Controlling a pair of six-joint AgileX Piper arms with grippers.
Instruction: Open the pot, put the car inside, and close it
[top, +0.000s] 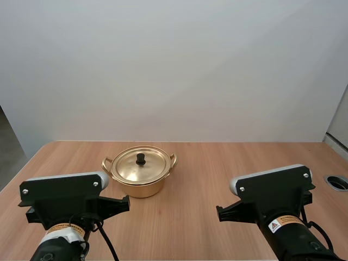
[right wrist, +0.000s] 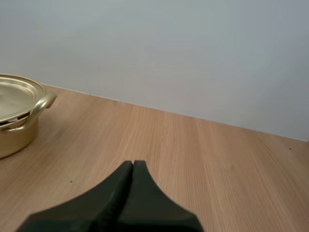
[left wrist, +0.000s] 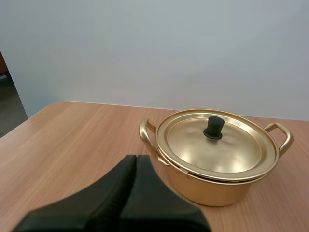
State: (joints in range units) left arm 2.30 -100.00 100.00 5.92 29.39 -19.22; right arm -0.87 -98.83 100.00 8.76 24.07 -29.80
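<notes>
Clenched on nothing, the left pincer [left wrist: 135, 157] has its two black fingers pressed together into one dark wedge. The right pincer [right wrist: 133, 163] is closed and empty in the same way. That makes two pincers, one on each of two arms. The left arm [top: 65, 198] and the right arm [top: 272, 196] stand at the near edge of the table [top: 217, 163], and the frame cuts off the lower part of both.

One pot [top: 140, 185] stands upright on the table. It is gold-coloured and sits left of the table's middle, ahead of the left arm and well apart from the right arm. It carries one lid [top: 130, 167], seated flat on the rim, and the lid has one black knob [top: 141, 159] at its centre. The pot has two handles, a left handle [top: 106, 163] and a right handle [top: 173, 160].

From the left wrist, the pot lies just beyond the tips of the closed fingers, with its lid and both handles in full sight. From the right wrist, the pot is cut off at the side, leaving part of the lid's rim, a piece of the wall and one handle.

With the lid shut, the pot's inside is hidden. At the table's right edge is one dark round hole [top: 337, 182] with a pale ring, partly cut off by the frame, and I cannot tell what it is.
</notes>
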